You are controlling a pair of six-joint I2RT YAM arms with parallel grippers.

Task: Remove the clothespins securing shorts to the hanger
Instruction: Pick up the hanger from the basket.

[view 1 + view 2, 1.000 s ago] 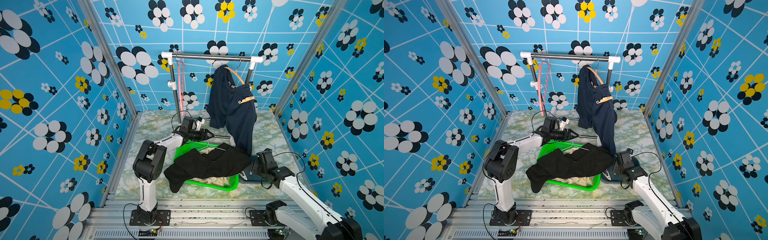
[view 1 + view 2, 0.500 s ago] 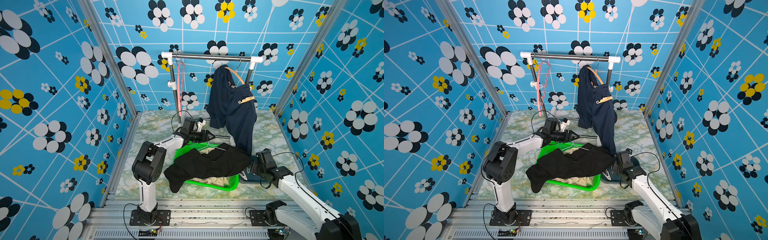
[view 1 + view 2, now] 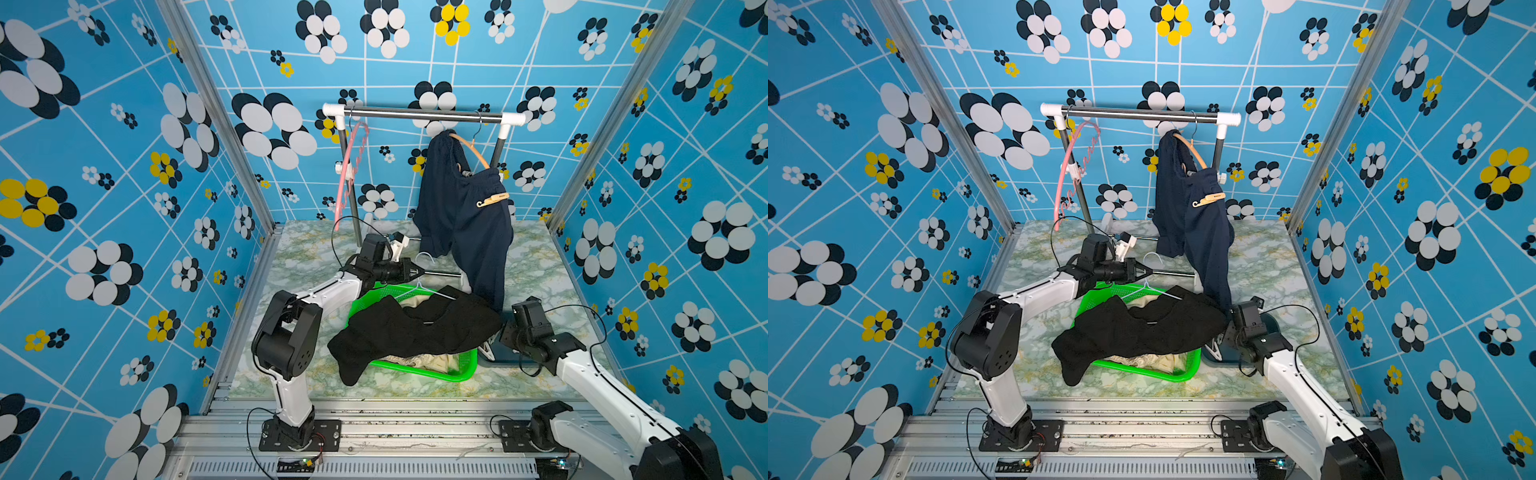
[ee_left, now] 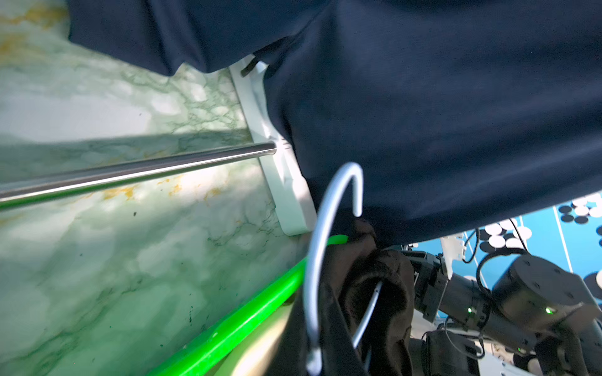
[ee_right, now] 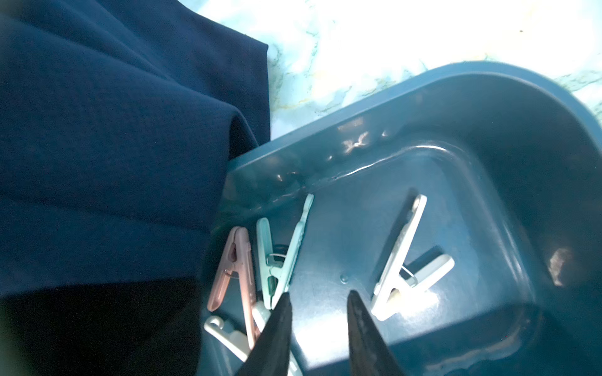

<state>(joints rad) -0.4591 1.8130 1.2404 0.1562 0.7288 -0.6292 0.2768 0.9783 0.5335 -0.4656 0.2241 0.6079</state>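
Top views are both showing the rack (image 3: 419,114) standing at the back, w/ the navy shorts (image 3: 465,224) hanging lopsided off an orange hanger (image 3: 473,147) and one tan clothespin (image 3: 492,200) pinning the waist. Black shorts (image 3: 415,328) are sprawling over the green basket (image 3: 449,377). Right wrist cam is showing the blue tray (image 5: 423,110) lying just under the navy hem.

Left gripper (image 3: 419,272) is sitting clenched at the neck of a white hanger (image 4: 325,208); can't tell if the wire is actually pinched. Right gripper (image 5: 319,294) is hovering over the tray, jaws apart, nothing between them. A pink pin (image 5: 233,267), mint pin (image 5: 283,257) and white pin (image 5: 404,257) are lying loose inside.

Risks, prob.: the tan clothespin is carrying the whole garment, so unclipping w/o support is likely sending it down onto the tray or arm. The right arm could also be snagging the hem when lifting.
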